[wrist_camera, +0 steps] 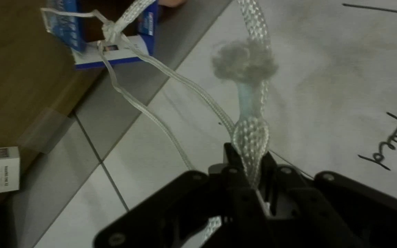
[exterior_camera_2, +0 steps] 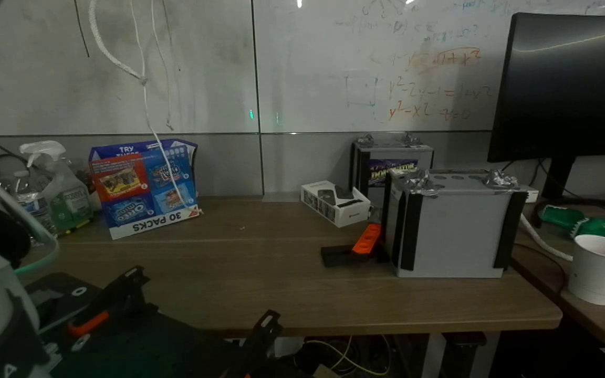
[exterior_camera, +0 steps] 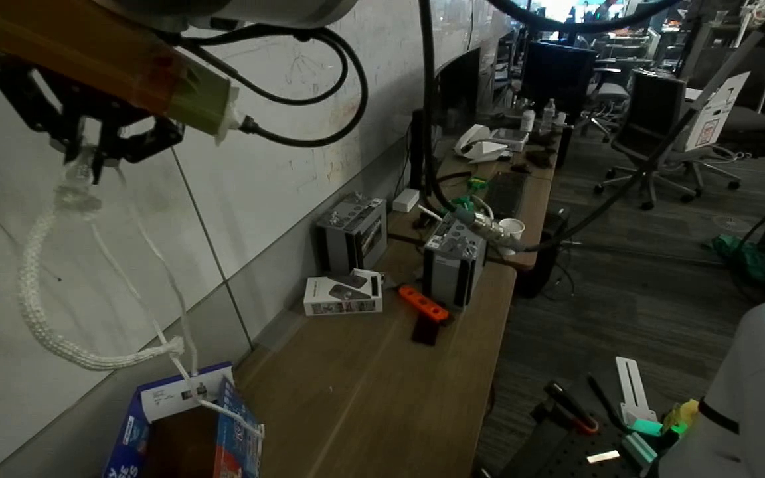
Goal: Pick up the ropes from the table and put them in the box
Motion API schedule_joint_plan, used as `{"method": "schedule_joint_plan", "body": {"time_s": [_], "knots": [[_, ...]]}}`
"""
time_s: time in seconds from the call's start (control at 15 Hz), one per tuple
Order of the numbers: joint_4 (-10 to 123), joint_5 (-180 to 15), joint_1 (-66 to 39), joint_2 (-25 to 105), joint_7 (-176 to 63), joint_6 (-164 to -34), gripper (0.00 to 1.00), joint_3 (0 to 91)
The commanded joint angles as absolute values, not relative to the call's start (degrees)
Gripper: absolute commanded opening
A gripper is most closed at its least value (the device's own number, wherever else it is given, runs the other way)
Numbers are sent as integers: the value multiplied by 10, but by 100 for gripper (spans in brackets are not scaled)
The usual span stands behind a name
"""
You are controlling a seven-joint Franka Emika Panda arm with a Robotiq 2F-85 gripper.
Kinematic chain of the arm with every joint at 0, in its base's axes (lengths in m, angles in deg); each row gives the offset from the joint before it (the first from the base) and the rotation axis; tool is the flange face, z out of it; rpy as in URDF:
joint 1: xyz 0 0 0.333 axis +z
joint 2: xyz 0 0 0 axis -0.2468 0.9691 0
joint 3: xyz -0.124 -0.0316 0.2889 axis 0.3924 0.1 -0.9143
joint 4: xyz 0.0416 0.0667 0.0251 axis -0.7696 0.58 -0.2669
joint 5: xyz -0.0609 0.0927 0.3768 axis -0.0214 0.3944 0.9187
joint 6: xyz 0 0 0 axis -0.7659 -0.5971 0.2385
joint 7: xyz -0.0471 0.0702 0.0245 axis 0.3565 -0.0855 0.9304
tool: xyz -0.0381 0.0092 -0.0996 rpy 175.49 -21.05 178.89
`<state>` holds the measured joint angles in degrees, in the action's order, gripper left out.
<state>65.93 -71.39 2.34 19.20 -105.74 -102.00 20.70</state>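
Pointing downward well above the blue box (exterior_camera_2: pixel 139 186), the gripper (wrist_camera: pixel 249 155) clasps the dangling white ropes (exterior_camera: pixel 28 299).

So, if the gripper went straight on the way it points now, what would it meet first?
Probably the whiteboard, beyond the rope that the gripper holds; depth is hard to judge. The box looks off that line.

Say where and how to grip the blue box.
From above, I'd pinch the blue box by its 30 PACKS wall's upper edge, clear of the white rope crossing it: the cardboard looks thin and borders the open top, so both faces seem reachable.
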Motion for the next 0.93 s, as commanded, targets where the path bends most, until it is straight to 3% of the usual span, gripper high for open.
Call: {"method": "schedule_joint_plan", "body": {"time_s": [0.0,0.87], "knots": [[636,-730,34,217,-1110,-1103,4,192],[664,-535,80,326,-948,-1192,4,175]]}}
